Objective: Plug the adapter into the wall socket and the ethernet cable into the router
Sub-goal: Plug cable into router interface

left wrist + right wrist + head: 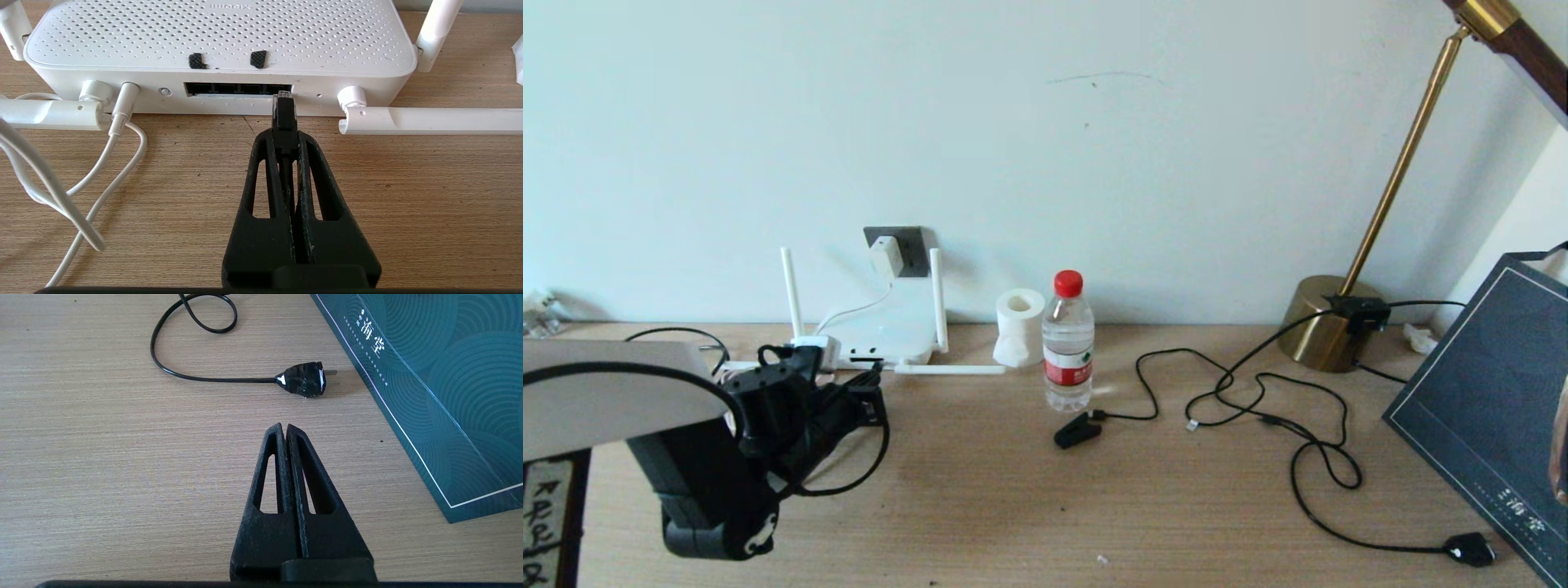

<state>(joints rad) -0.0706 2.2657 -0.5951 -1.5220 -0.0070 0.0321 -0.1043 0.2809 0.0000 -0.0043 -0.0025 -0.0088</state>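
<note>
The left gripper (pixel 284 134) pinches the ethernet cable (pixel 284 116) plug, its clear tip at the router (pixel 220 36) port row by the desk's (pixel 980 498) back edge. The adapter (pixel 887 256) sits in the wall socket (pixel 913 245). The right gripper (pixel 284 428), closed and empty, hovers near a dark bag (pixel 449 375) printed "海堂". A water bottle (pixel 1068 343), red-labelled, holds clear water.

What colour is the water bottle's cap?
Red; the bottle cap shows best in the head view.
</note>
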